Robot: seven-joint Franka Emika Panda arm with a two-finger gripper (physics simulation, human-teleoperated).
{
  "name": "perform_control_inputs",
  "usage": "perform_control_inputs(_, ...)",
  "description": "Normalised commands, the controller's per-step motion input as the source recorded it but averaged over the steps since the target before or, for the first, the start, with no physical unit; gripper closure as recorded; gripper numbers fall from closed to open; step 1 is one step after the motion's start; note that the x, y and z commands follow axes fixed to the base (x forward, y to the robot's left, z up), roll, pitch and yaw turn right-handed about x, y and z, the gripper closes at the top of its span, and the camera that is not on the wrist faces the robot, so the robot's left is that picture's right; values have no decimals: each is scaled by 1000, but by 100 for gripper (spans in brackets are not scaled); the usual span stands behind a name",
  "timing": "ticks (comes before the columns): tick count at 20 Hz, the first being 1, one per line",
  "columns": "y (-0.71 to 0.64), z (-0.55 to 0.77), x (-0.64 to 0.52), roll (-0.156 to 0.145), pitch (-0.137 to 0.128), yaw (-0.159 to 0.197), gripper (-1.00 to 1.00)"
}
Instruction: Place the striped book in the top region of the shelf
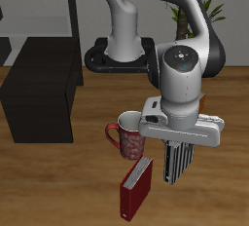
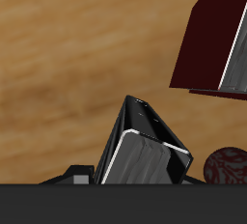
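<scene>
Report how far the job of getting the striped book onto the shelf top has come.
Done: the tool is shut on the striped book, which hangs above the wooden table, clear of the dark red book and the mug. In hand: the carry. Left: crossing to the shelf, whose flat top is bare, and setting the book there.

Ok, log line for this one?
phase: carrying | gripper: shut on striped book, lifted | dark red book: on table | shelf: top bare
</scene>
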Motion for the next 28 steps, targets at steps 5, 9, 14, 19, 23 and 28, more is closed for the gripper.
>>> perform_control_inputs(5,-236,500,-380,41,-57,25,100)
perform_control_inputs(9,-359,637,-513,53,-80,35,100)
perform_control_inputs(14,-412,625,-546,9,-56,41,100)
perform_control_inputs(19,-478,587,-703,33,-40,39,100)
perform_control_inputs(23,-409,361,-664,-5,2,76,100)
perform_control_inputs(28,-424,250,-599,-27,-16,51,100)
